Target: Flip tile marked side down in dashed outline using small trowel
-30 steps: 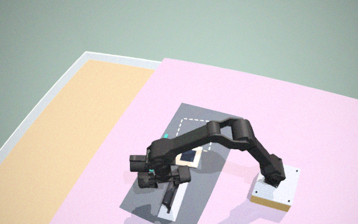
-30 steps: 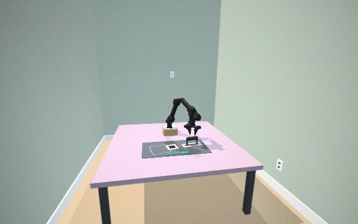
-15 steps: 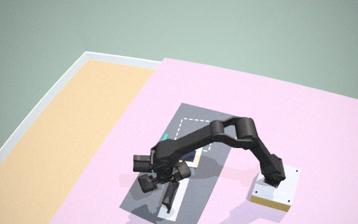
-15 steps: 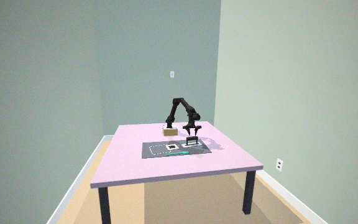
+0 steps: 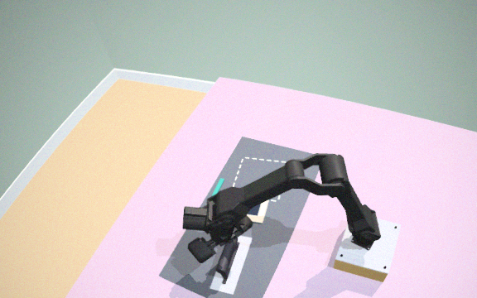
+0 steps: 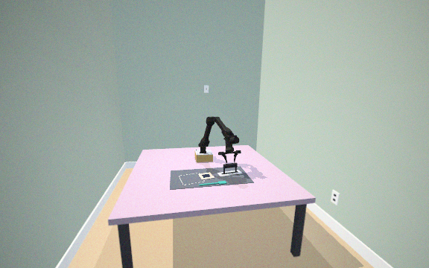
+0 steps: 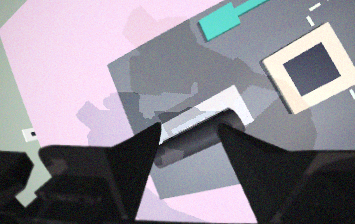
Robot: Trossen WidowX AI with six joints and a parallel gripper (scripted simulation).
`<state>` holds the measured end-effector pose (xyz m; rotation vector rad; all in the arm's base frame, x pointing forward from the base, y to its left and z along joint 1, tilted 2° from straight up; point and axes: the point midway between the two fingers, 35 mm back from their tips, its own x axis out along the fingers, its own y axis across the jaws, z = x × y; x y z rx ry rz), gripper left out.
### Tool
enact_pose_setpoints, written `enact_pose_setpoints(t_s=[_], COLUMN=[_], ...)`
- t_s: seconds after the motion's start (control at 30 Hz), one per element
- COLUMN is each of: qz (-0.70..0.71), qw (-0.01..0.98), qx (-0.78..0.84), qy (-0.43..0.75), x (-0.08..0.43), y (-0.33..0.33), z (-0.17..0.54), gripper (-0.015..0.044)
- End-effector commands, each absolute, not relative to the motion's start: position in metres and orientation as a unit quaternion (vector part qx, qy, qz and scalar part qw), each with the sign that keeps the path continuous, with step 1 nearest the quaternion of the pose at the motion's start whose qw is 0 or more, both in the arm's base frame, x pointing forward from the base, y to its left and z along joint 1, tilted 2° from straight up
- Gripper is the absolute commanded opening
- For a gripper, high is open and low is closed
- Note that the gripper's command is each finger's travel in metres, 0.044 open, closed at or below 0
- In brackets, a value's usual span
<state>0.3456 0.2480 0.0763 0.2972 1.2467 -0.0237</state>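
The black, jointed, hard-shelled robot arm [image 5: 265, 184] [image 6: 208, 128] rises from its mount, arches at the elbow and descends to the wrist. Seen from the top view, the arm reaches from its mounted end toward nine o'clock, the wrist lying slightly toward ten. The black two-fingered parallel-jaw gripper [image 6: 230, 161] [image 7: 189, 126] points down toward six o'clock in the exterior view. Its tapered fingers stand apart, gripping nothing; in the wrist view, they enter from eight and four o'clock.
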Motion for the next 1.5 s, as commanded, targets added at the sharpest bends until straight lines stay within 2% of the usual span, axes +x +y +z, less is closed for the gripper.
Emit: enact_pose_setpoints(t_s=[0.0, 0.77, 1.47], qz=[0.025, 0.219, 0.331], qw=[0.818, 0.856, 0.786], qx=[0.096, -0.194, -0.451], qy=[0.566, 0.427, 0.262], x=[0.346, 0.342, 0.320], y=[0.246, 0.239, 0.233], z=[0.076, 0.072, 0.066], gripper=[0.0300, 0.0300, 0.0300])
